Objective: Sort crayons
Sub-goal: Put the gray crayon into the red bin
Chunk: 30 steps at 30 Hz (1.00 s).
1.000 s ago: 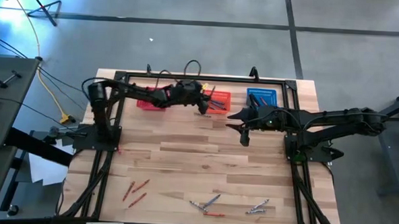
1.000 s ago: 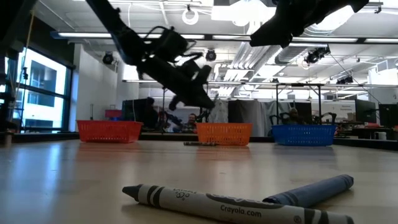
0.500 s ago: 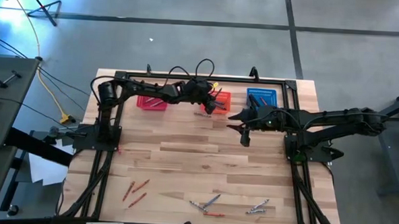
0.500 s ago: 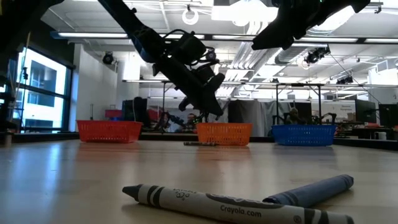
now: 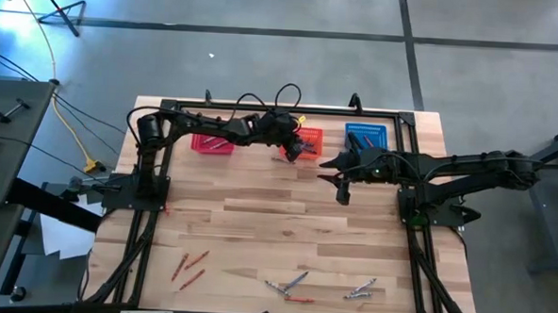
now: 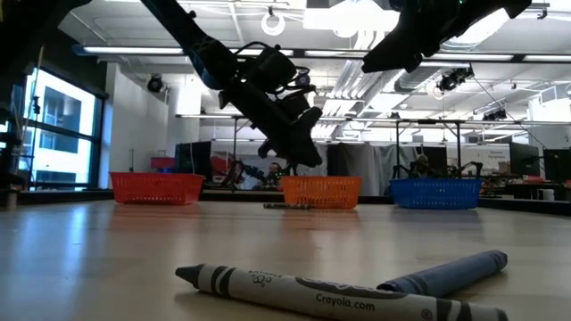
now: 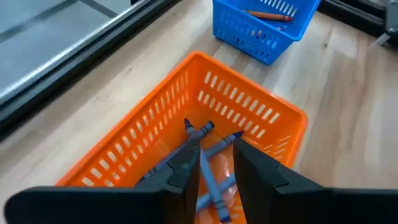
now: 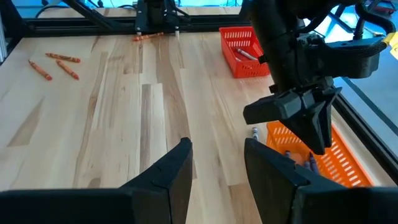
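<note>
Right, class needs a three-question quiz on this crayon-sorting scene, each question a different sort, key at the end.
1. True or false: the left gripper hangs over the orange basket.
2. What colour are the crayons inside that basket?
3. Multiple choice: the right gripper is (a) inside the blue basket, (b) above bare table, (c) holding a crayon.

Key: 1 true; 2 blue; 3 b.

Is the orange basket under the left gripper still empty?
No: in the left wrist view, several bluish crayons already lie inside the orange basket, just beyond the left gripper.
</note>
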### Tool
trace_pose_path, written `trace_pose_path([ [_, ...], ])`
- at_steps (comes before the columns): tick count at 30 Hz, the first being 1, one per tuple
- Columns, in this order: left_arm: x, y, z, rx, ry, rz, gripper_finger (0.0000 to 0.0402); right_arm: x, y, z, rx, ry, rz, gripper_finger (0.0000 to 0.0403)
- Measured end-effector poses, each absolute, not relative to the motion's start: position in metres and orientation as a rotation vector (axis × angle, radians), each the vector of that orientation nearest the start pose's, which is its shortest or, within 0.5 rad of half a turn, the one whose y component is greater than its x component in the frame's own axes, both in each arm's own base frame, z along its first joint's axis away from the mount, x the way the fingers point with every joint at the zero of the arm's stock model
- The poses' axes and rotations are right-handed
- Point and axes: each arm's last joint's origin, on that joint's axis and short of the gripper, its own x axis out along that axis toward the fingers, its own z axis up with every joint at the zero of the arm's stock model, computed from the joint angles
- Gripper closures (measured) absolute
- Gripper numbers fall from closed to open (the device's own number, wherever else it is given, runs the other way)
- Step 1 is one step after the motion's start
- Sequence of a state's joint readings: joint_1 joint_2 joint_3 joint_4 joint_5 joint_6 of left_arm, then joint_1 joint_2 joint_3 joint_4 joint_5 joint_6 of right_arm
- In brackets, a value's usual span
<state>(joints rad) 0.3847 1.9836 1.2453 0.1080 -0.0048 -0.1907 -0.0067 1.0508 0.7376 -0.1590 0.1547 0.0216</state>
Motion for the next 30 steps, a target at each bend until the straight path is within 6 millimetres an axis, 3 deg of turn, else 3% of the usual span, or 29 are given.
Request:
trace_pose_path([
  [3, 0.394, 0.153, 0.179, -0.370, 0.565, 0.277, 0.0312, 0.226, -0.006, 0.269, -0.013, 0.479, -0.164, 0.0263],
  [6, 0.393, 0.135, 0.202, -0.380, 0.539, 0.079, 0.0315, 0.225, -0.006, 0.268, -0.005, 0.493, -0.166, 0.0263],
  [9, 0.385, 0.111, 0.209, -0.361, 0.663, 0.008, 0.0320, 0.224, -0.006, 0.267, 0.009, 0.508, -0.170, 0.0263],
  [18, 0.355, 0.061, 0.192, -0.171, 1.139, 0.272, 0.0325, 0.224, -0.006, 0.266, 0.006, 0.513, -0.170, 0.0263],
  [23, 0.356, 0.058, 0.186, -0.033, 1.128, 0.400, 0.0325, 0.224, -0.006, 0.267, 0.006, 0.511, -0.170, 0.0263],
  [30, 0.359, 0.075, 0.184, 0.019, 1.076, 0.404, 0.0326, 0.224, -0.006, 0.267, 0.009, 0.509, -0.170, 0.0263],
])
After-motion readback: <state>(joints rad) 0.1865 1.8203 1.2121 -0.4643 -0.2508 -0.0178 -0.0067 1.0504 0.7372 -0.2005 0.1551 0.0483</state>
